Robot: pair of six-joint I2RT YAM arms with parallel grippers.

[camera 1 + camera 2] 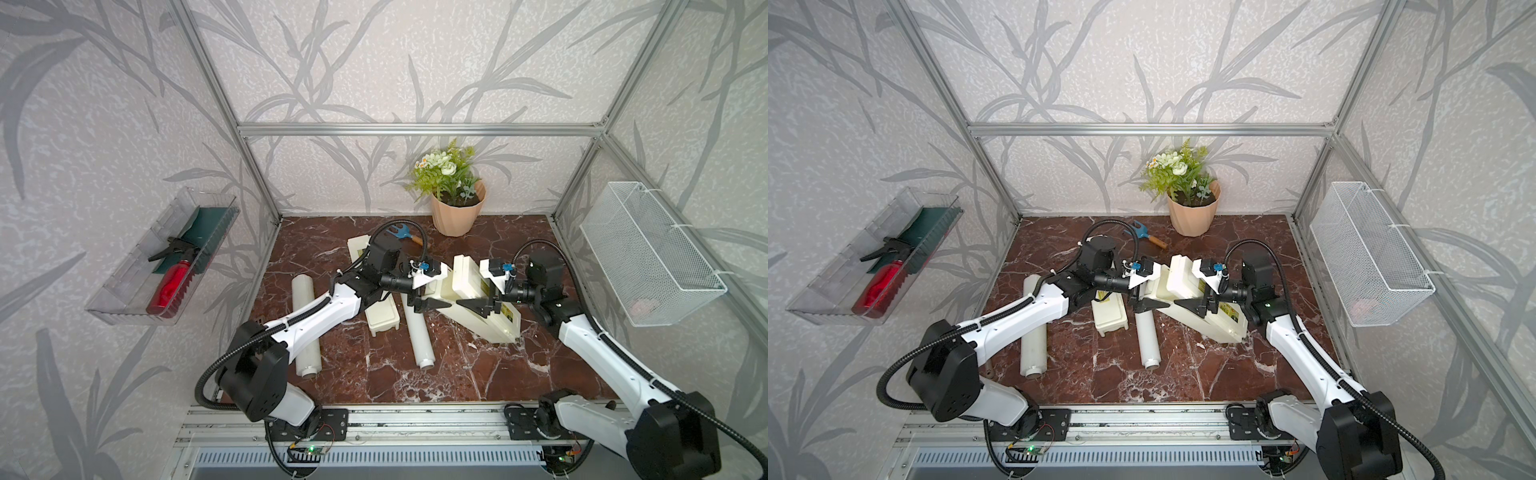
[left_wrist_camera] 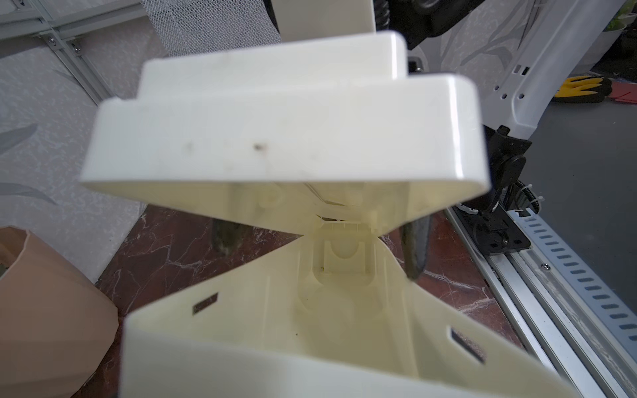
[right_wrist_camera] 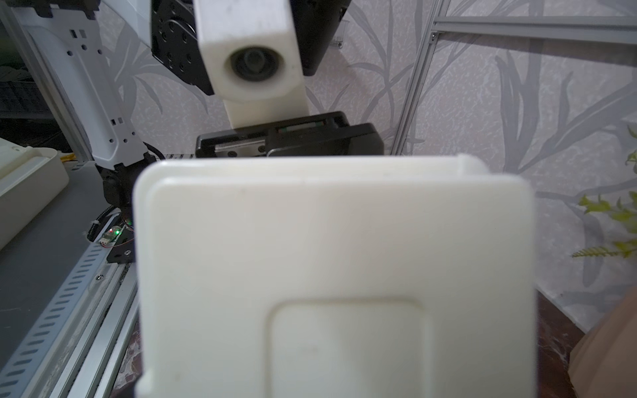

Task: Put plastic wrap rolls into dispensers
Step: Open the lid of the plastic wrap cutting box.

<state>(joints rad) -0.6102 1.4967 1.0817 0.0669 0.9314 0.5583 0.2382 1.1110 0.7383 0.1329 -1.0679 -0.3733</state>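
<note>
Out near the middle of the bench [image 1: 457,374], one dispenser [image 1: 496,328] is up in the air at my two grippers with its lid [image 1: 467,276] open. The box gapes like a mouth. From the left wrist view I can look right inside, and no roll is in there.

My left fingers [image 2: 415,248] are spread wide, one on each side, just under the lid. I cannot tell if they squeeze the box or only sit beside it. My right fingers [image 1: 478,308] are at the other side of the box. I can see only one of them, and the box fills the right wrist view. But they do hold it.

One plastic wrap roll [image 1: 419,336] lies on the bench below the open box. The second roll [image 1: 309,357] lies farther to my left, partly under my left arm [image 1: 316,309]. The second dispenser [image 1: 382,320] lies shut between the two rolls.

What could go wrong? I think the lid may flop shut if I let go of it to fetch a roll. The roll is round, so a bad pinch could send it rolling away. It is long too, so a grab near one end may let it droop and miss the box. My left and right fingers are very close together, and they could bump.
</note>
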